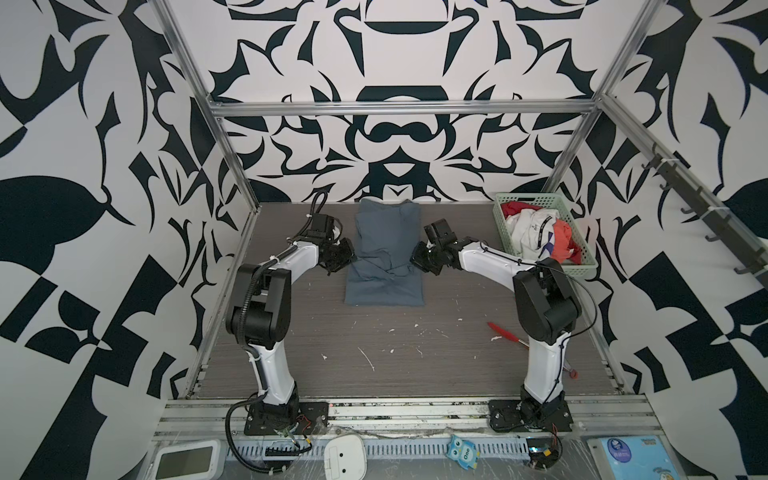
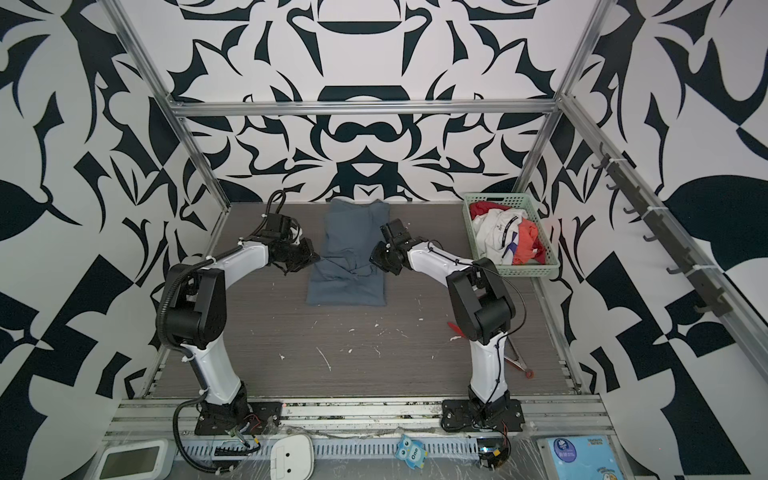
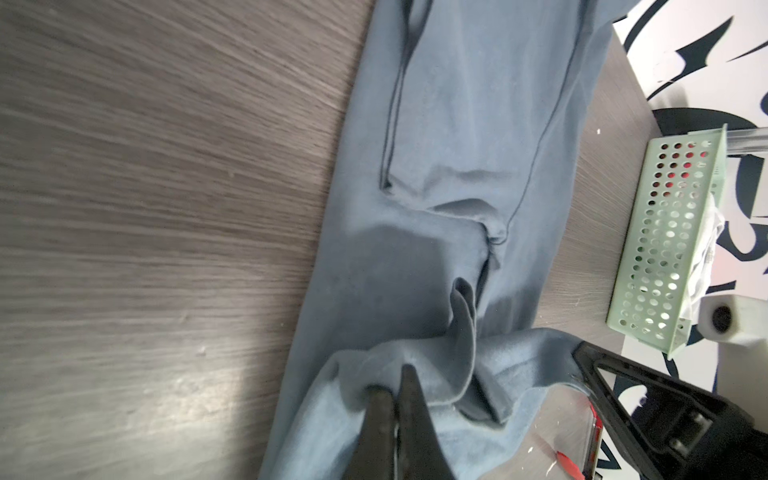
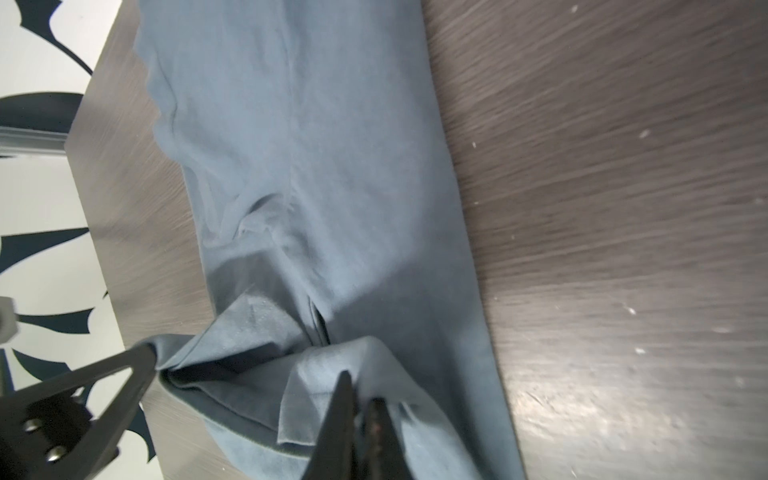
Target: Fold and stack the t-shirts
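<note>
A slate blue-grey t-shirt point(image 1: 384, 232) point(image 2: 353, 232) lies folded into a long strip at the middle back of the table. My left gripper point(image 1: 347, 257) point(image 3: 395, 380) sits at the strip's left edge, about halfway along, shut on a raised pinch of the cloth. My right gripper point(image 1: 417, 257) point(image 4: 360, 388) is at the opposite edge, its jaws almost together with a fold of the same shirt point(image 4: 311, 145) tented over the tips. A white t-shirt with a dark stripe point(image 1: 530, 232) and a red-orange one point(image 1: 561, 241) lie crumpled in the basket.
The pale green lattice basket point(image 1: 577, 270) point(image 3: 660, 232) stands at the back right, close behind the right arm. A red-handled tool point(image 1: 505, 332) lies on the table near the right arm's elbow. White flecks dot the front of the table.
</note>
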{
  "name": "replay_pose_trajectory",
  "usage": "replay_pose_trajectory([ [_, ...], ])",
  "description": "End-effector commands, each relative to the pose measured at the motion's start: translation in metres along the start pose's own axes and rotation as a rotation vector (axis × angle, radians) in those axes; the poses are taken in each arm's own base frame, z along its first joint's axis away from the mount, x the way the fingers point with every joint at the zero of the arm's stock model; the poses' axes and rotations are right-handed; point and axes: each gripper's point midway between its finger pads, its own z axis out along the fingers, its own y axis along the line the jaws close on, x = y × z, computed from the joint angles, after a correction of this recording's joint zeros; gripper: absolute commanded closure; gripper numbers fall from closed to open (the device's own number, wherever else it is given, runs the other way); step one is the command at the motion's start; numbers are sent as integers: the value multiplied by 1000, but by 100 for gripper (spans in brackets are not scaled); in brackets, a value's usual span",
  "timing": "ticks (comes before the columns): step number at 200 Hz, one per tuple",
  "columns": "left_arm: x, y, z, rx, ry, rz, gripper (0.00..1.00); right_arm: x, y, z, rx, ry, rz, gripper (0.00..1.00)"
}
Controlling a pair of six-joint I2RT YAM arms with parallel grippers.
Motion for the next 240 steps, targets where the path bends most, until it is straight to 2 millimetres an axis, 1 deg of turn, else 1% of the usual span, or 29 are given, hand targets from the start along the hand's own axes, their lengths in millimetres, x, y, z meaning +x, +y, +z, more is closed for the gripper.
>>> replay_pose_trajectory([
  [1,-11,-4,0,28,-6,-3,91,-15,17,-11,-56,-43,17,81],
  [8,-15,-4,-2,31,-15,-6,87,-20,17,-14,-62,-56,21,80],
  [16,-21,-4,-3,38,-26,-13,84,-25,22,-18,-85,-73,13,79],
  [22,-26,-4,-4,47,-32,-19,79,-31,25,-22,-99,-88,8,78],
  [30,-33,-6,-6,67,-33,-27,70,-39,31,-28,-118,-110,-4,73],
  [50,-49,-11,-9,104,-38,-36,58,-59,46,-44,-151,-181,-48,61],
  [65,-62,-12,-15,117,-60,-44,53,-69,54,-52,-172,-205,-65,59],
  [81,-72,-14,-26,136,-92,-49,52,-71,61,-57,-184,-208,-87,59],
  [91,-74,-15,-33,139,-107,-45,51,-69,54,-57,-156,-203,-85,59],
  [102,-71,-17,-41,140,-112,-35,48,-61,54,-57,-168,-178,-96,61],
  [113,-62,-16,-45,133,-104,-25,46,-48,52,-57,-172,-142,-114,62],
  [134,-40,-5,-53,103,-90,-31,40,-24,35,-58,-95,-104,-152,62],
  [143,-27,2,-55,88,-77,-40,31,-11,32,-58,-90,-87,-168,61],
  [157,-4,14,-60,56,-61,-57,23,11,27,-56,-77,-44,-200,58],
  [164,8,18,-63,36,-60,-56,16,24,23,-55,-65,-20,-213,57],
  [168,16,21,-64,23,-58,-54,9,30,20,-54,-59,-9,-218,55],
  [172,24,23,-64,7,-54,-50,5,37,16,-53,-53,3,-221,52],
  [179,38,27,-66,-16,-43,-40,0,48,11,-52,-48,23,-225,50],
  [192,63,36,-69,-67,-10,-39,0,66,1,-50,-55,57,-210,49],
  [201,80,43,-71,-93,8,-43,1,75,-7,-51,-59,66,-193,49],
  [216,103,54,-72,-114,34,-60,0,88,-28,-51,-44,66,-160,49],
  [229,119,65,-72,-132,55,-72,1,99,-40,-51,-59,71,-132,48],
  [240,128,74,-71,-147,64,-79,3,108,-47,-50,-73,77,-109,48],
])
